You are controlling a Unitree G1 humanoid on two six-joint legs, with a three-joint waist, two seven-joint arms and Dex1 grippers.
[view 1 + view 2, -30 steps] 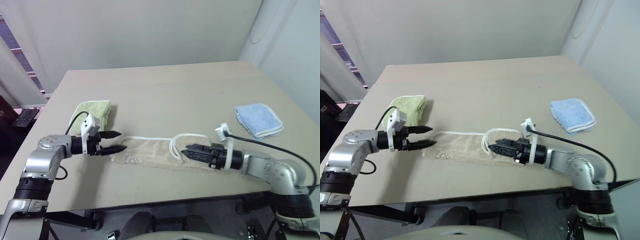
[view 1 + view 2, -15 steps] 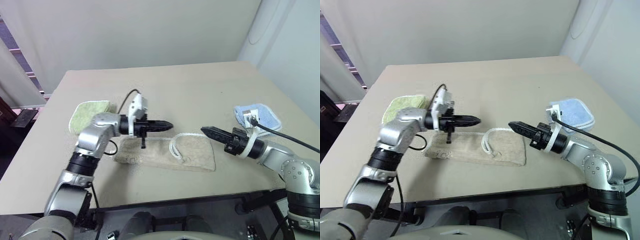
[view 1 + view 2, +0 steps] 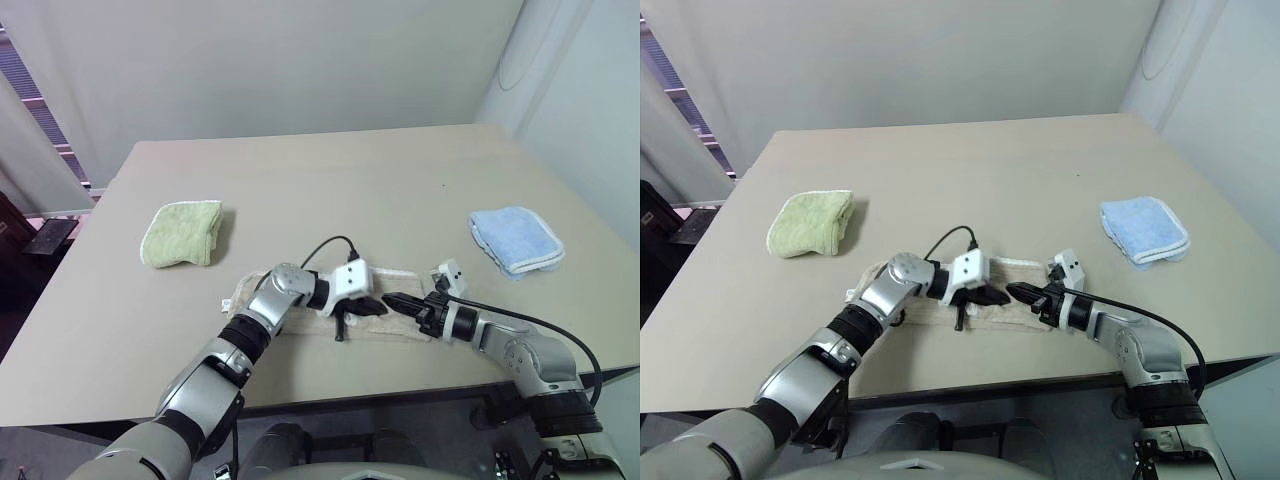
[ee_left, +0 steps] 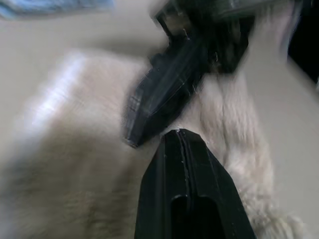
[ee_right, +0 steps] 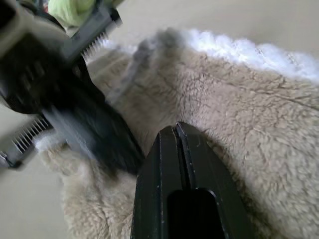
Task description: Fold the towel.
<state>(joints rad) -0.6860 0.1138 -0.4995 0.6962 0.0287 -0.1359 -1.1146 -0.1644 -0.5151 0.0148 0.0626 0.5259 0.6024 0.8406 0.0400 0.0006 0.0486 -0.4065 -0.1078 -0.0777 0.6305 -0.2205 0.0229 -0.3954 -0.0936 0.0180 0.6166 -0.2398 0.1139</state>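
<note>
From the head camera I see both arms meeting near the front edge of the worktop [image 3: 300, 180]. My left end effector [image 3: 374, 307] reaches across toward the right end effector [image 3: 392, 299], tips nearly touching. The towel [image 3: 262, 296] lies folded into a narrow strip directly beneath both of them, stretching away behind the left end effector along its arm. A folded green towel [image 3: 183, 233] sits well apart, beyond the left arm's elbow side; a folded blue towel [image 3: 515, 238] lies well apart on the far side of the right arm.

In the left wrist view, my own fingers [image 4: 187, 191] are pressed together over the towel's pile [image 4: 75, 199], with the other end effector's black tip just ahead of them.

In the right wrist view, the fingers [image 5: 182, 184] are likewise pressed together, resting over the towel [image 5: 259, 149]; I cannot tell whether they pinch any fabric.
</note>
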